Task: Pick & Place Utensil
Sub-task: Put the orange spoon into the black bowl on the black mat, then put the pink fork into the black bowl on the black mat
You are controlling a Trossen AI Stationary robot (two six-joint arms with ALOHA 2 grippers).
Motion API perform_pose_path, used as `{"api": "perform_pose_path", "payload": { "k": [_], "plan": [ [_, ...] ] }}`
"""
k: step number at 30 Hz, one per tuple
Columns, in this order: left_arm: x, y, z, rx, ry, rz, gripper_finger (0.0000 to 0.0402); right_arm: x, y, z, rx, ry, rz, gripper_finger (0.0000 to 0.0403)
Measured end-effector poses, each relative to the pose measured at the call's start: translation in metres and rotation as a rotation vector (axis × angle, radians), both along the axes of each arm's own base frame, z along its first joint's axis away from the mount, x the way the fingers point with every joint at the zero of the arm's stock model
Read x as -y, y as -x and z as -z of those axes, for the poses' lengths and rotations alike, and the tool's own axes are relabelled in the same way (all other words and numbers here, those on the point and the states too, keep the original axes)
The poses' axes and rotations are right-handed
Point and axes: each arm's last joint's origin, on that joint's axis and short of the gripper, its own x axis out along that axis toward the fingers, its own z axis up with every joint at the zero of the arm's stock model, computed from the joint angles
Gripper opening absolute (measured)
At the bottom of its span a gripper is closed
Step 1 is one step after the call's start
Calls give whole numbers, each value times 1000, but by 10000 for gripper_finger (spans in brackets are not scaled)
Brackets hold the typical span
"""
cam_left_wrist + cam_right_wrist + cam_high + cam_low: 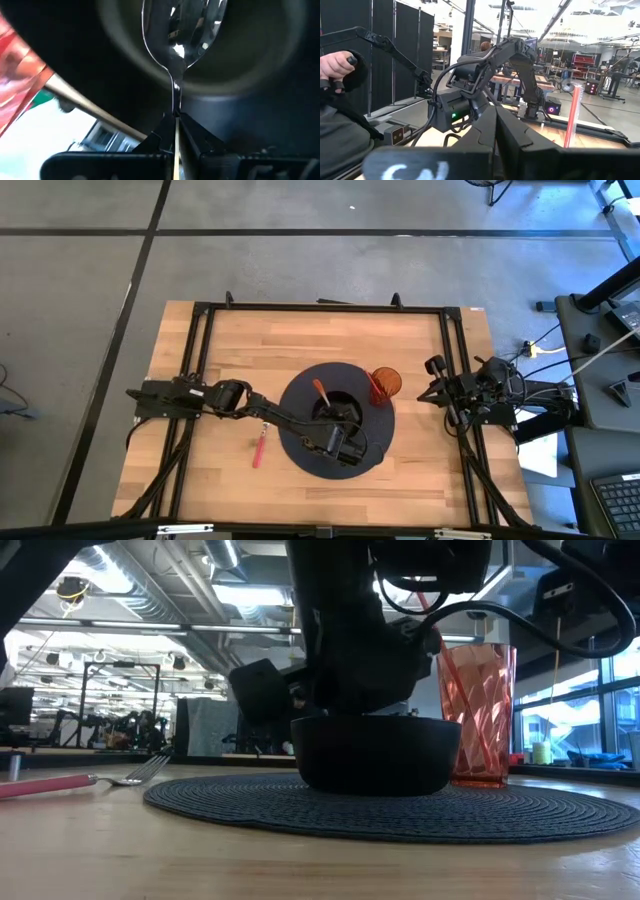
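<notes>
A black bowl [335, 408] sits on a round dark placemat [300, 455], with a ribbed orange cup [386, 383] next to it on the mat. My left gripper [176, 124] reaches into the bowl [240, 75] from above and is shut on a silver spoon [182, 35]. An orange-handled utensil [320, 391] leans in the bowl. A pink-handled fork [260, 447] lies flat on the wood left of the mat. My right gripper [495, 127] waits, shut, at the table's right edge [468, 395]. My left gripper pinches the spoon's thin neck [176, 102], just behind its head, between the two fingertips [162, 131]. The fingers lie along the spoon, whose handle runs back between them edge-on. The spoon's head hangs beyond the fingertips, over the inside of the bowl.
The black frame rails [195, 380] run along the table's left and right sides. In the low view the cup [480, 710] stands close behind the bowl [375, 755], and the fork [70, 782] lies off the mat. Bare wood lies toward the far edge [320, 330].
</notes>
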Motion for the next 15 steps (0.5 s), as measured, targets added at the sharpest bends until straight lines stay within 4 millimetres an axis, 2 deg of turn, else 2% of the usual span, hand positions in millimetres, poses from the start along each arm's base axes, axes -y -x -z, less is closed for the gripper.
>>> {"api": "perform_pose_path", "payload": {
  "k": [3, 7, 15],
  "plan": [
    [0, 0, 1, -19, 54, -6, 4, 0, 0, 0, 0, 0, 0, 10],
    [-1, 0, 1, -5, 31, -12, 11, 0, 0, 0, 0, 0, 0, 10],
    [-3, -1, -1, 6, -24, -3, 54, 0, 0, 0, 0, 0, 0, 10]
  ]
}}
